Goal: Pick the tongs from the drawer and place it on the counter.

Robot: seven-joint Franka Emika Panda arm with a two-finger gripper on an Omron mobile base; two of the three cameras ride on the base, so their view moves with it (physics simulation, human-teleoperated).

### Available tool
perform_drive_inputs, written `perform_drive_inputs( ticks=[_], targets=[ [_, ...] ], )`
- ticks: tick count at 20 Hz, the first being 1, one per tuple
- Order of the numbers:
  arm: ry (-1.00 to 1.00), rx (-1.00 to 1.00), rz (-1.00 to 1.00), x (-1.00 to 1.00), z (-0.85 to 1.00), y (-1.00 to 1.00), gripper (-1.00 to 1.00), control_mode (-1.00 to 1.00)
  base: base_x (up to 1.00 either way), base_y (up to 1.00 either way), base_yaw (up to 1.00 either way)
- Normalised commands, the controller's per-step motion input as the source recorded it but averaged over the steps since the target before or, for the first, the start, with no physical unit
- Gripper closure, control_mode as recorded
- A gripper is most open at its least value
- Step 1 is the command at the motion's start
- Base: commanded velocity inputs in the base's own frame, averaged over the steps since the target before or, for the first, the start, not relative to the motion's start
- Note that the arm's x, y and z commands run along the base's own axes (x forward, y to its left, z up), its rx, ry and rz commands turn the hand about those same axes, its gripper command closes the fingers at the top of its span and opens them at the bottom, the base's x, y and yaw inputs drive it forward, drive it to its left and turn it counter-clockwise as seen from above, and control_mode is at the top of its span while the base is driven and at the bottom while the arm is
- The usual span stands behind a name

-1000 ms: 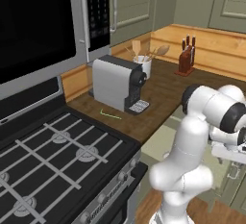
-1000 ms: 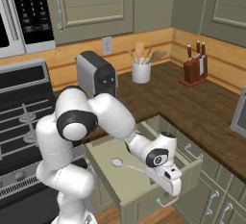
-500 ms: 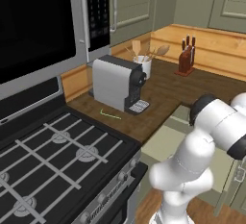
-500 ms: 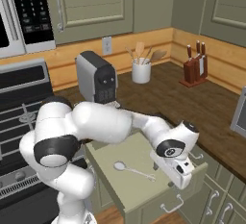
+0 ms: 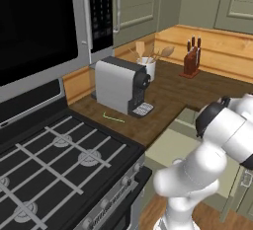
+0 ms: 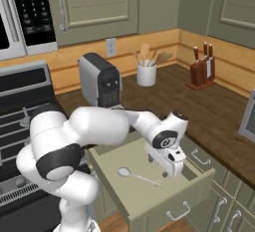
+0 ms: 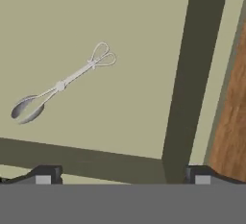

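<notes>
The drawer (image 6: 162, 207) stands pulled out under the counter (image 6: 219, 111), pale olive with a slim silver handle on its front. The tongs (image 6: 141, 177) lie flat on its floor, slim and silvery, with the round head toward the left. My gripper (image 6: 160, 169) hangs open just above the drawer's right part, right of the tongs and apart from them. In the hand view the tongs (image 7: 60, 86) lie diagonally at upper left, the drawer (image 7: 192, 74) wall runs down the right, and my gripper (image 7: 122, 176) holds nothing.
A grey coffee machine (image 6: 102, 79), a white holder of wooden utensils (image 6: 146, 71) and a knife block (image 6: 200, 71) stand on the counter. The black stove (image 5: 59, 165) lies left of the drawer, with a microwave (image 5: 44, 21) above it. A thin green line (image 5: 113, 118) marks the counter.
The hand has swung from the drawer's front right corner back over its inside and a little higher. The jaws stay open. The tongs have moved slightly with the drawer as it slid a little further out.
</notes>
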Motion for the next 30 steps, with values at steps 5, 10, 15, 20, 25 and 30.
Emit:
perform_drive_inputs(
  ticks=[5, 10, 15, 20, 25, 30],
  targets=[
    [0.02, -0.02, 0.79, 0.0, 0.0, 0.02, -1.0, -1.0, 0.0, 0.0, 0.0],
    [-0.01, 0.01, 1.0, 0.0, -0.09, 0.0, -1.0, -1.0, 0.0, 0.0, 0.0],
    [-0.13, 0.09, 1.0, 0.0, -0.21, 0.0, -1.0, -1.0, 0.0, 0.0, 0.0],
    [-0.17, 0.29, 0.92, 0.09, 0.0, -0.02, -1.0, -1.0, 0.0, 0.0, 0.0],
    [-0.02, 0.52, 0.73, 0.22, 0.0, -0.08, -1.0, -1.0, 0.0, 0.0, 0.0],
    [-0.05, 0.38, 0.57, 0.4, 0.0, -0.62, -1.0, -1.0, 0.0, 0.0, 0.0]
  ],
)
